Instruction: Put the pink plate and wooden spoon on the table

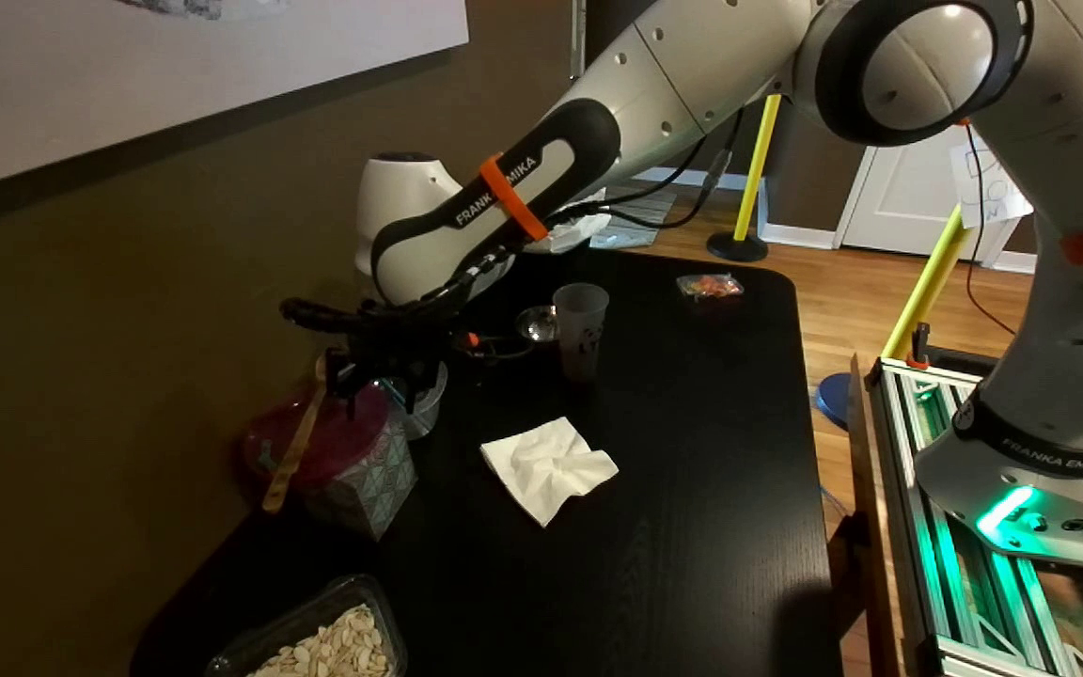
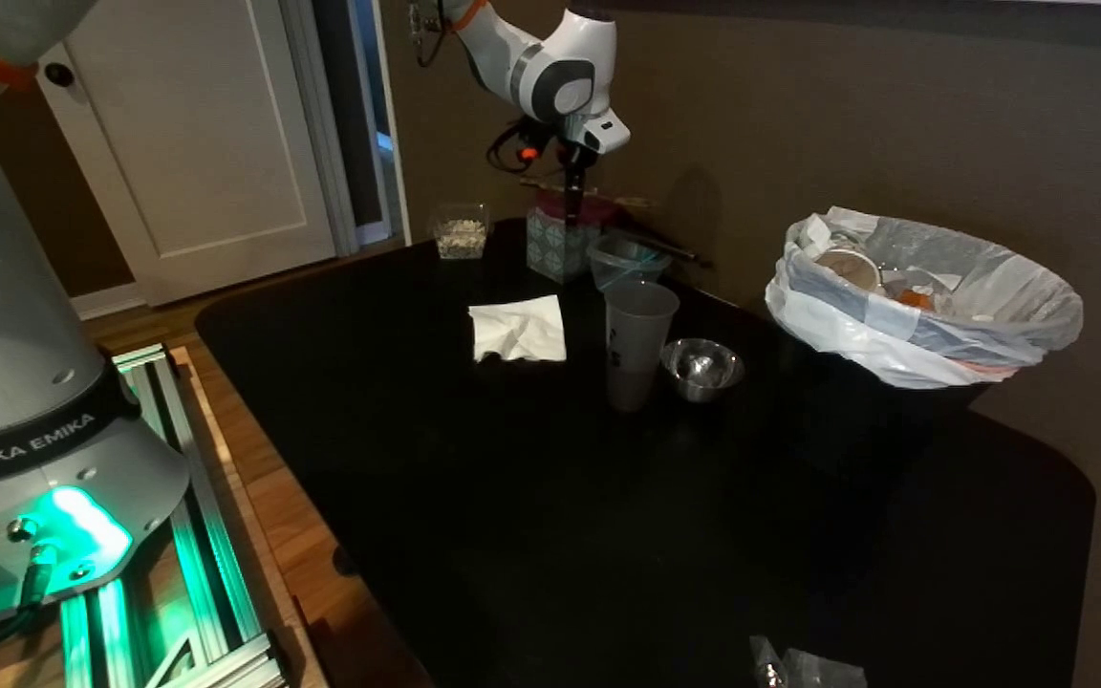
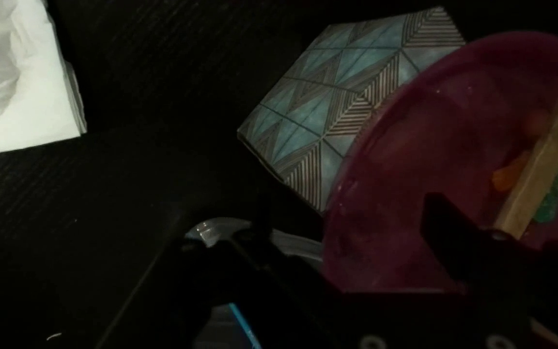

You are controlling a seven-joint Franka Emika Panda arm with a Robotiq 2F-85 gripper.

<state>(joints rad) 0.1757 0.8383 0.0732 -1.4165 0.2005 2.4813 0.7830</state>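
Low in the wrist view, the wide-spread gripper point(image 3: 349, 213) should pinch the pink plate point(image 3: 414, 160) by its edge and lift it flat, so the wooden spoon point(image 3: 545, 155) stays on.

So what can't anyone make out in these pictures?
Pink plate: wrist view; cut off by the right edge, partly behind the hand.
Wooden spoon: wrist view; one end behind the hand, the other past the right edge.
Orange patch: wrist view; too blurred to identify.
Cup lettering: both exterior views; too small to read.
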